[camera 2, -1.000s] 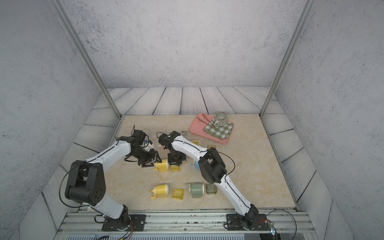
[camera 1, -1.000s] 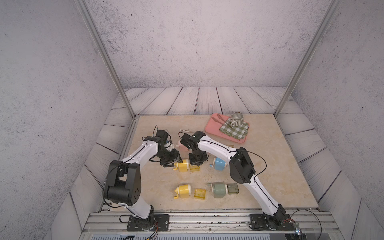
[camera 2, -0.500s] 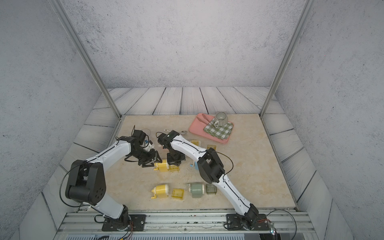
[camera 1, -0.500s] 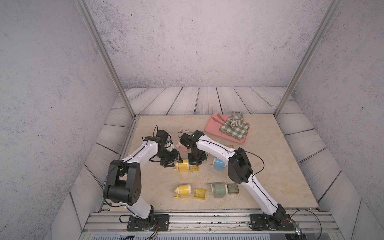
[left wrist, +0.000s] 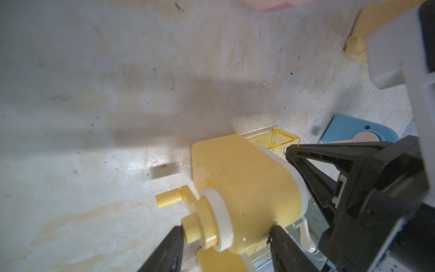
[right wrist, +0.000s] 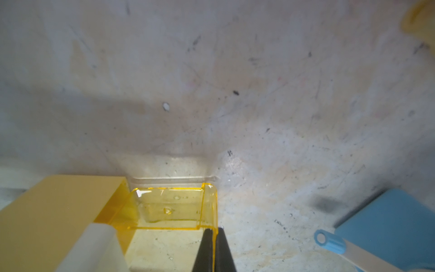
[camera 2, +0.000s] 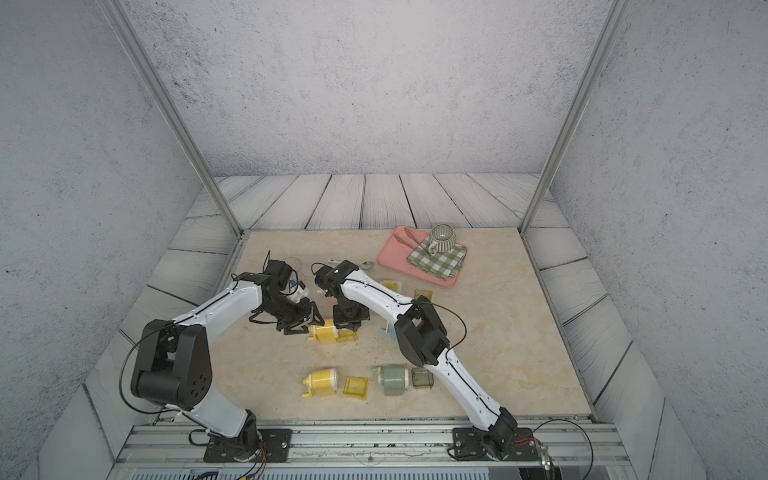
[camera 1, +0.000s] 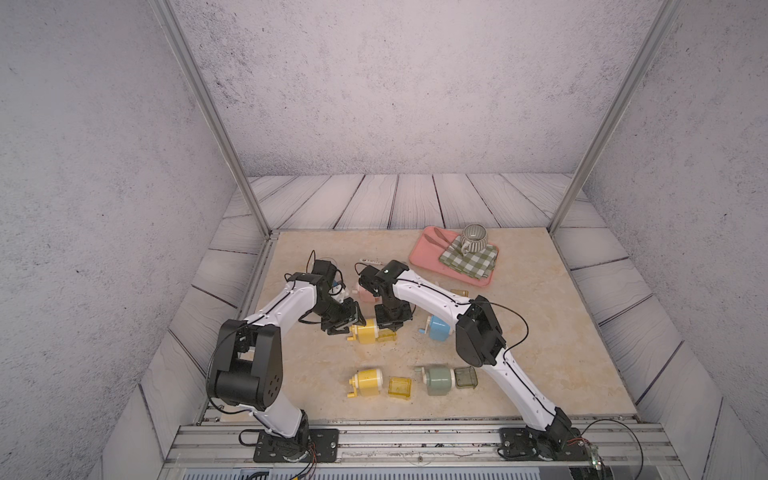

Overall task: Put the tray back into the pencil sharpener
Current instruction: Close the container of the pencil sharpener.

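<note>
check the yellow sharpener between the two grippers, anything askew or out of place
The yellow tray sits only partway in the yellow sharpener, jutting out, with the right gripper pinching its end wall. Nothing looks spilled or broken.

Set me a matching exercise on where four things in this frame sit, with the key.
1. middle yellow plastic pencil sharpener
2. clear yellow plastic tray touching it
3. striped ceramic mug
4. smoky grey plastic tray

A. on the green checked cloth
B. beside the sage green sharpener
C. between the left claw's open fingers
D. pinched by the right claw, partly inserted

Pairs: 1-C, 2-D, 3-A, 4-B.
</note>
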You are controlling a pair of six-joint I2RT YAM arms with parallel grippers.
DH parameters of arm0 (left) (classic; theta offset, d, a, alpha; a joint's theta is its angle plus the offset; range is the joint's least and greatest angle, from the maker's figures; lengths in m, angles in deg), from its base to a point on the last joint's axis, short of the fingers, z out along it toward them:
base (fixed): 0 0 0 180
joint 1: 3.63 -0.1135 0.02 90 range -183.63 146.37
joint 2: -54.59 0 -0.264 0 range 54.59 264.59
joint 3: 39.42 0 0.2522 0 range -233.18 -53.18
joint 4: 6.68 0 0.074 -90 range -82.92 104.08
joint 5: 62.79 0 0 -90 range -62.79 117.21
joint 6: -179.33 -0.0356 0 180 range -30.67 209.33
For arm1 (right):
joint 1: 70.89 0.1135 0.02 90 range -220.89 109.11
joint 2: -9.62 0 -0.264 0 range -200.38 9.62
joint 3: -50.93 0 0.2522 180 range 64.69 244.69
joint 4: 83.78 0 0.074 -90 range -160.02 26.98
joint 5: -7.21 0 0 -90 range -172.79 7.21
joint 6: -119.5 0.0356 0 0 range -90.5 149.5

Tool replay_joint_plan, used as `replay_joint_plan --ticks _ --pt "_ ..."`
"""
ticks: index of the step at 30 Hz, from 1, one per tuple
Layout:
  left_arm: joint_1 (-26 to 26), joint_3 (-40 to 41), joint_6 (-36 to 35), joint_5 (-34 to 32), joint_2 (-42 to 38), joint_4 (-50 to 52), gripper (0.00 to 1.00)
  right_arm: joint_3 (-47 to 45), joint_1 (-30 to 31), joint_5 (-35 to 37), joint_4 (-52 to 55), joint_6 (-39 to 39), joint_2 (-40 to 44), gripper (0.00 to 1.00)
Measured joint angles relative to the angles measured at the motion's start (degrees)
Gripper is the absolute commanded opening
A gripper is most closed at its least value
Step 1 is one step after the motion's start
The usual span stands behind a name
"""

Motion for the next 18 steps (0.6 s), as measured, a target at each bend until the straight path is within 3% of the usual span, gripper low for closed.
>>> replay_joint_plan --ticks 18 --pt "0.04 0.02 -0.02 0.17 0.00 -0.17 0.62 0.11 0.04 -1.07 -1.36 0.63 0.00 0.00"
